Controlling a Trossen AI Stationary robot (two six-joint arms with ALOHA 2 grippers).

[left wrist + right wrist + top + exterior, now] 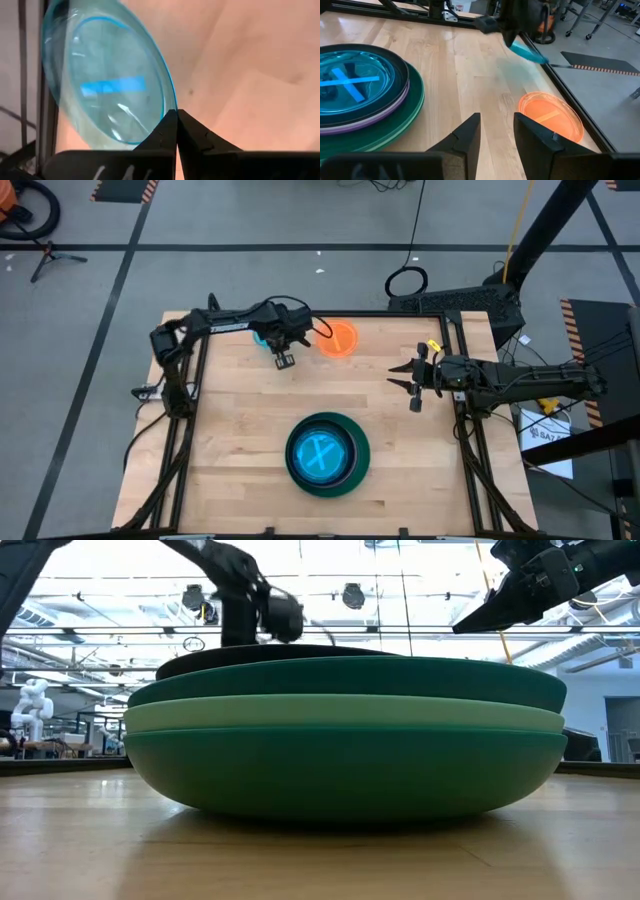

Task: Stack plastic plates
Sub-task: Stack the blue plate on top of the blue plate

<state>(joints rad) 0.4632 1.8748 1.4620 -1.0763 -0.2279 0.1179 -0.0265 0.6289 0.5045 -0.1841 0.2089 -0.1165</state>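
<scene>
A grey floor (250,220) with dark tape lines surrounds the wooden table (240,430); glass walls (90,670) and ceiling lights show beyond.

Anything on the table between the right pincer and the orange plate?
No. In the high view, only bare wood lies between the right pincer and the orange plate; the right wrist view shows the same.
</scene>
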